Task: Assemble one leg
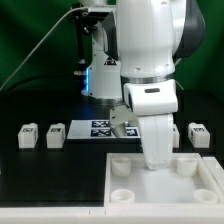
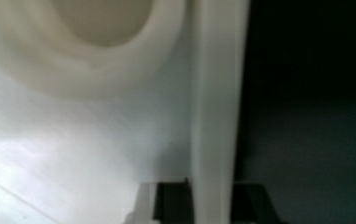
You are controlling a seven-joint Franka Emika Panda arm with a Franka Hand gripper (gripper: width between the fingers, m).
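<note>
Centre of the exterior view, arm (image 1: 150,50): big white body that reaches down from the upper frame to the tray and hides what is behind it.
tray (image 1: 205,185): large white square piece across the lower right of the frame, flat on the dark table (image 1: 40,165), with round holes at its corners.
marker board (image 1: 100,128): flat, middle of the frame, left of the arm.
leg (image 1: 28,133): far left of the middle band, lying loose on the table. A second leg (image 1: 55,132) is just beside it and a third leg (image 1: 197,133) is at far right. None is held, and all are well apart from the tray's holes.
gripper (image 2: 207,200): low at the tray. In the wrist view its dark fingers (image 2: 166,205) stand one on each side of the tray's wall (image 2: 207,100), near a hole (image 2: 104,25). I cannot tell if they squeeze the wall or only straddle it.
handling of a leg: I judge it light and stiff, with a smooth surface that may slip. Its small body can tip easily.
where to grasp: probably on two flat opposite sides, near the middle of its length, with the end that enters the hole left free.
</note>
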